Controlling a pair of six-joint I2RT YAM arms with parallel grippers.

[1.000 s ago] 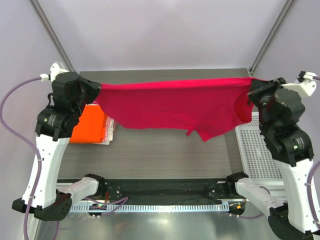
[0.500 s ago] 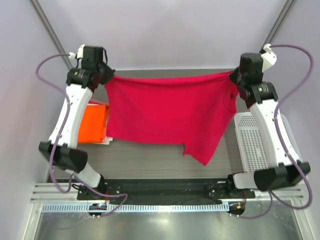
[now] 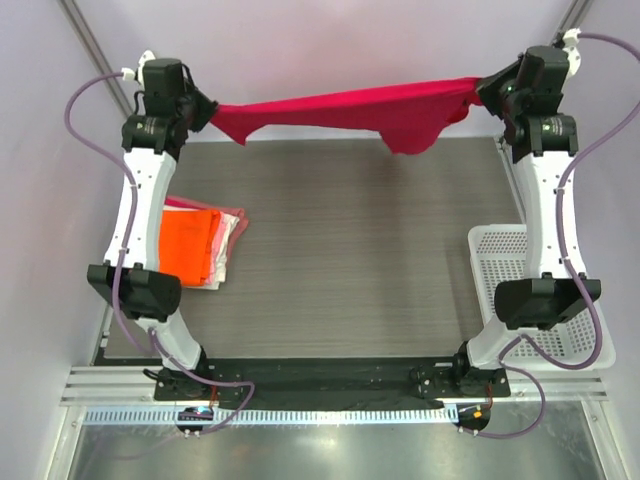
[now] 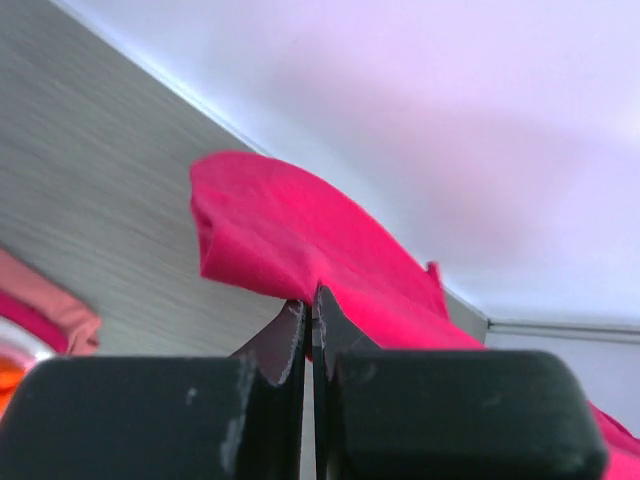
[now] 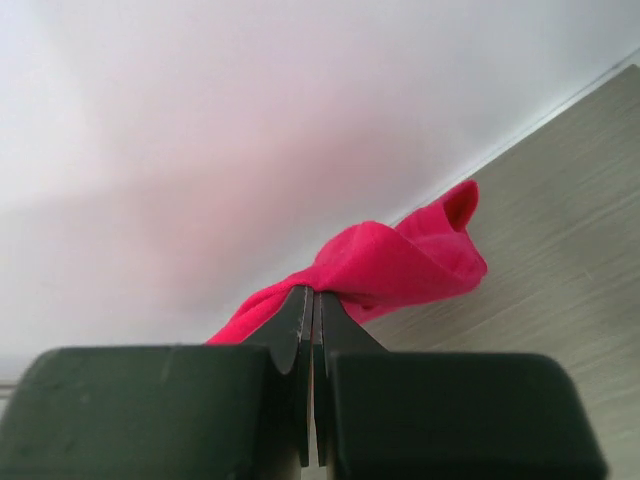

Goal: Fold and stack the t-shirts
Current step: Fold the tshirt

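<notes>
The crimson-red t-shirt hangs stretched in the air over the far edge of the table, held by both arms. My left gripper is shut on its left end; my right gripper is shut on its right end. A loose part sags near the middle right. The bright orange t-shirt lies folded at the left on a pale pink/white one. In the wrist views each gripper shows jaws pressed together with red cloth between them.
The white lattice basket stands at the right edge of the grey wood-grain table, partly behind the right arm. Pale walls and slanted metal posts close off the back.
Both arms have stretched away to the far edge. The red shirt went from hanging broadly over the table to a narrow, taut band at the back.
</notes>
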